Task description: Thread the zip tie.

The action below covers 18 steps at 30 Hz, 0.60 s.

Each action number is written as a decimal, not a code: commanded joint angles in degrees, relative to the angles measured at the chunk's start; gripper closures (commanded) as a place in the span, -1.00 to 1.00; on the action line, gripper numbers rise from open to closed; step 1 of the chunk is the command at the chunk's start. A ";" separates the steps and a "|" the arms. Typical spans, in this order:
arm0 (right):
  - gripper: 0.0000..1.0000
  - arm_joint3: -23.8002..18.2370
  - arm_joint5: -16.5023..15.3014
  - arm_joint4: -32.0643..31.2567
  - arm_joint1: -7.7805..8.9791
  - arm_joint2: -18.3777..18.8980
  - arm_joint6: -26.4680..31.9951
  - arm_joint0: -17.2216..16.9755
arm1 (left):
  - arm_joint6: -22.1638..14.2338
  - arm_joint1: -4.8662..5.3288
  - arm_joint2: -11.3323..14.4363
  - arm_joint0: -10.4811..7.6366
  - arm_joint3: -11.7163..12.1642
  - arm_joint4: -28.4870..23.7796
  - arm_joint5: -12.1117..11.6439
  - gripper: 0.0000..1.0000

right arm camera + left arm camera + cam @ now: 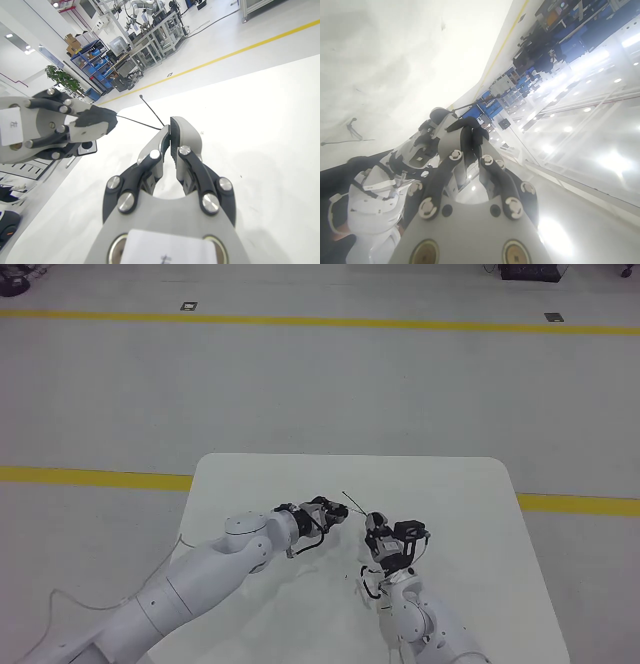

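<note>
My right fingers (174,132) are clamped on the zip tie (152,110) above the desk (250,125), head end poking toward 11 o'clock, and my left fingers (105,120) pinch its tail at 9 o'clock; it is probably light, springy and slick, best gripped near the tip.

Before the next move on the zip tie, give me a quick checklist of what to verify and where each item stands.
1. Right jaws shut on the tie: ok.
2. Left jaws shut on the tail: ok.
3. Head free, sticking out past the right jaws: ok.
4. Tail through the head: not ok, the two are apart.
5. Head's slot facing the tail: cannot tell, too small.
</note>
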 commanded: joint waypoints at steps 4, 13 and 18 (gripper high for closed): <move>1.00 0.62 0.47 -0.39 -0.34 -0.66 -0.14 0.40 | 0.80 -0.16 -0.85 0.48 -1.38 1.07 0.19 1.00; 1.00 1.17 -0.04 -0.50 -0.59 -0.41 -0.25 0.49 | 1.86 -0.80 -2.61 1.06 -1.56 1.61 -1.75 1.00; 1.00 1.20 -0.14 -0.72 -0.70 -0.27 -0.03 0.50 | 2.27 -1.00 -3.73 1.65 -1.95 2.51 -2.48 1.00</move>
